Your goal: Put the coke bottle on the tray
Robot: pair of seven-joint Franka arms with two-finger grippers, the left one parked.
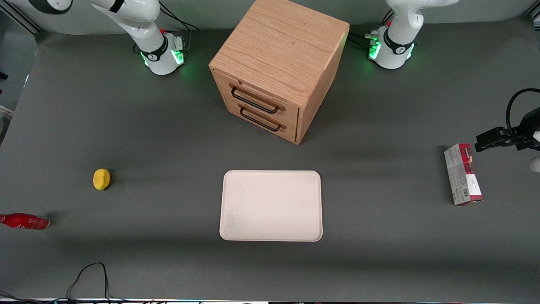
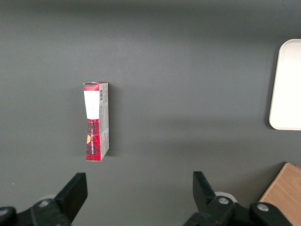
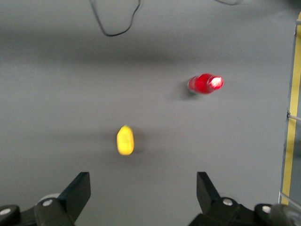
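The coke bottle [image 1: 24, 221], small, red and red-capped, is on the table at the working arm's end, nearer to the front camera than the lemon. It also shows in the right wrist view [image 3: 204, 84]. The cream-white tray [image 1: 271, 205] lies flat at the table's middle, in front of the wooden drawer cabinet, with nothing on it. My right gripper [image 3: 143, 176] is out of the front view. In the wrist view it hangs high above the table, open and empty, with the lemon and bottle well below and apart from it.
A yellow lemon [image 1: 101, 179] lies beside the bottle, also seen from the wrist [image 3: 125, 140]. The wooden cabinet [image 1: 278, 63] stands at the table's middle. A red-and-grey carton [image 1: 463, 174] lies toward the parked arm's end. A black cable [image 1: 90, 274] loops near the front edge.
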